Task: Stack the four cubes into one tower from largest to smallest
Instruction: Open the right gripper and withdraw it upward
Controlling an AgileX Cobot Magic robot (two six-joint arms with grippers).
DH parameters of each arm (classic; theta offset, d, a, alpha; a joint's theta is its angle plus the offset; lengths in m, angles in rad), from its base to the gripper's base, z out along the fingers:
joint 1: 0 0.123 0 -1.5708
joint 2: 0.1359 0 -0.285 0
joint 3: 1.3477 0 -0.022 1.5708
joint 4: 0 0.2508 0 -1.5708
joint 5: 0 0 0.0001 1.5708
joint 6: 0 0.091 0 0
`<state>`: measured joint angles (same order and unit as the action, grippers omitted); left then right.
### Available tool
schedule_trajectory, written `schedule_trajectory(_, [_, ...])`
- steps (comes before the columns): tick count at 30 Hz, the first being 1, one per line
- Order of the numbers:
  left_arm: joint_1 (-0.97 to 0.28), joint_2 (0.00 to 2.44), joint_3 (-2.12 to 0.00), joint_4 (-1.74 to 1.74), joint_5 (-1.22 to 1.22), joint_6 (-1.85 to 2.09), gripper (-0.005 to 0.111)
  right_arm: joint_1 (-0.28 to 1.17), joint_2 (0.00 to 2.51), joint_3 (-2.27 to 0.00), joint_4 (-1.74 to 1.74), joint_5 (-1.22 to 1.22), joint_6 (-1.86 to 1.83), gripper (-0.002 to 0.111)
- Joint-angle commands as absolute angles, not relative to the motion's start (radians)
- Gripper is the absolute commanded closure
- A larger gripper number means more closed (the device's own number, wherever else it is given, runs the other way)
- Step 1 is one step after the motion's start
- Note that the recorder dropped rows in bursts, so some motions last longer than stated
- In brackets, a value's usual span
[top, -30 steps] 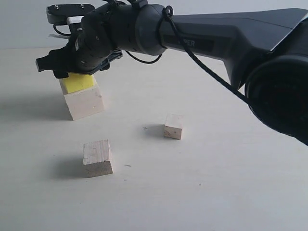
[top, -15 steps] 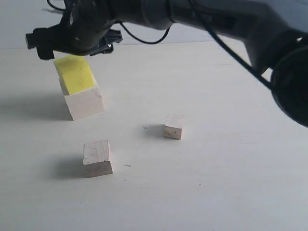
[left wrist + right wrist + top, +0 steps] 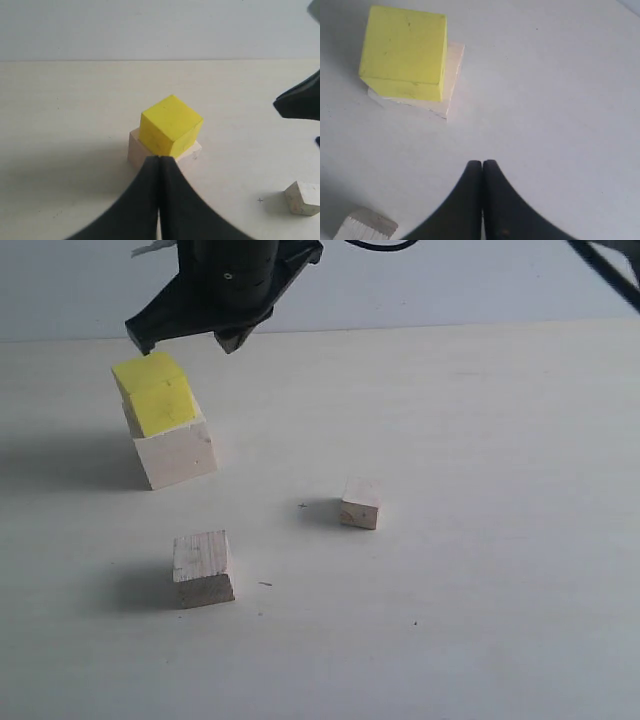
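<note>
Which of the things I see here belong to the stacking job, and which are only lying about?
Belong to the job: large wooden cube, yellow cube on top of it, medium wooden cube, small wooden cube.

Lying about: no loose thing visible; only the table under them.

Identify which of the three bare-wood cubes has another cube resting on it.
The largest wooden cube: the yellow cube sits on it. The medium wooden cube and the small wooden cube stand apart, bare on top.

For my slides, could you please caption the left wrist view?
Shut left gripper before yellow cube stacked on large wooden cube.
</note>
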<state>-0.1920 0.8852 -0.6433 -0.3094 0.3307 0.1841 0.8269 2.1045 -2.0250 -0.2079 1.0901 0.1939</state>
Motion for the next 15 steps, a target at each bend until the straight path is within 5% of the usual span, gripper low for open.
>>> schedule_trajectory(1, [-0.197, 0.892, -0.640, -0.288, 0.320, 0.181, 0.107, 0.825, 1.927, -1.884, -0.167, 0.953, 0.184, 0.108])
schedule_trajectory(15, [-0.197, 1.026, -0.640, -0.292, 0.316, 0.114, 0.107, 0.825, 1.189, -1.150, -0.217, 0.734, 0.324, 0.108])
